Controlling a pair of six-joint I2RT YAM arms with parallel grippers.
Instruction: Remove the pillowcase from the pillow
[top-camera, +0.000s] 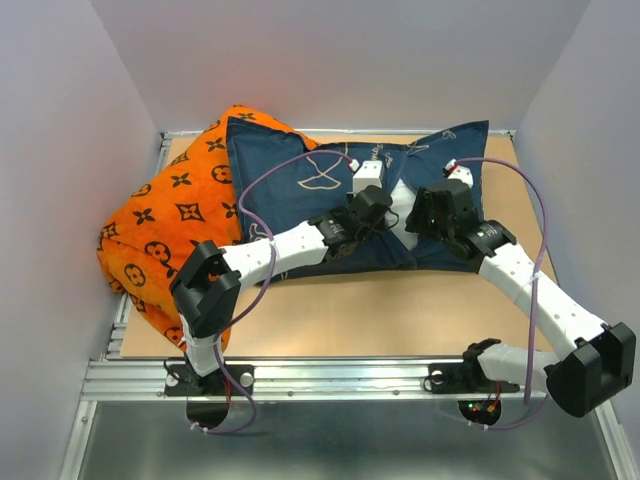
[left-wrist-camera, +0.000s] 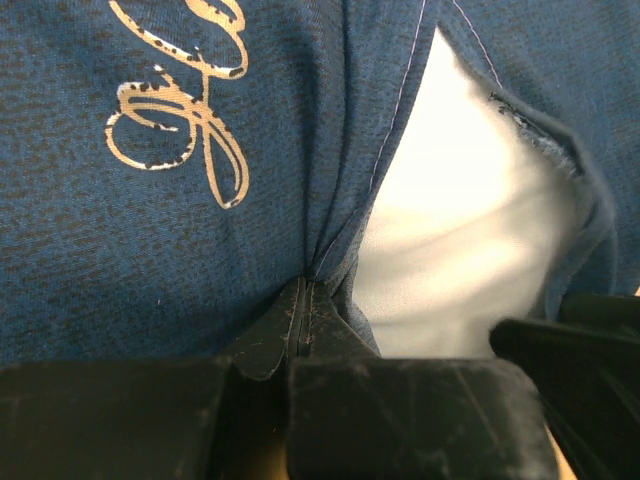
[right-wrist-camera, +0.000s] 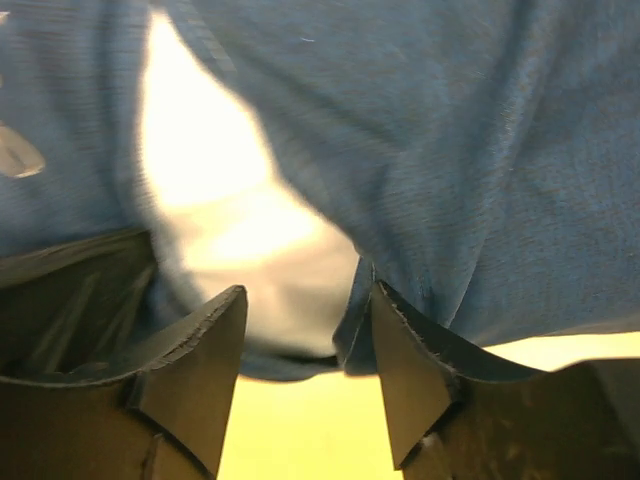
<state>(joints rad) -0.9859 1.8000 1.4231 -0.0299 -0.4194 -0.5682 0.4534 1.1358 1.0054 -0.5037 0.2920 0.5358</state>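
The navy pillowcase (top-camera: 290, 190) lies across the back of the table, and the white pillow (top-camera: 400, 208) shows through its opening in the middle. My left gripper (top-camera: 375, 212) is shut on a pinched fold of the pillowcase (left-wrist-camera: 150, 250) at the left edge of the opening, with the pillow (left-wrist-camera: 460, 230) bare just to its right. My right gripper (top-camera: 425, 218) is at the right side of the opening. In the right wrist view it (right-wrist-camera: 305, 300) stands open. The pillowcase hem (right-wrist-camera: 480, 150) hangs against its right finger, with the pillow (right-wrist-camera: 230, 200) behind the gap.
An orange cloth with black motifs (top-camera: 170, 215) is piled at the left, against the wall and partly under the pillowcase. Bare wooden tabletop (top-camera: 350, 310) lies between the pillow and the arm bases. Grey walls close in the left, right and back.
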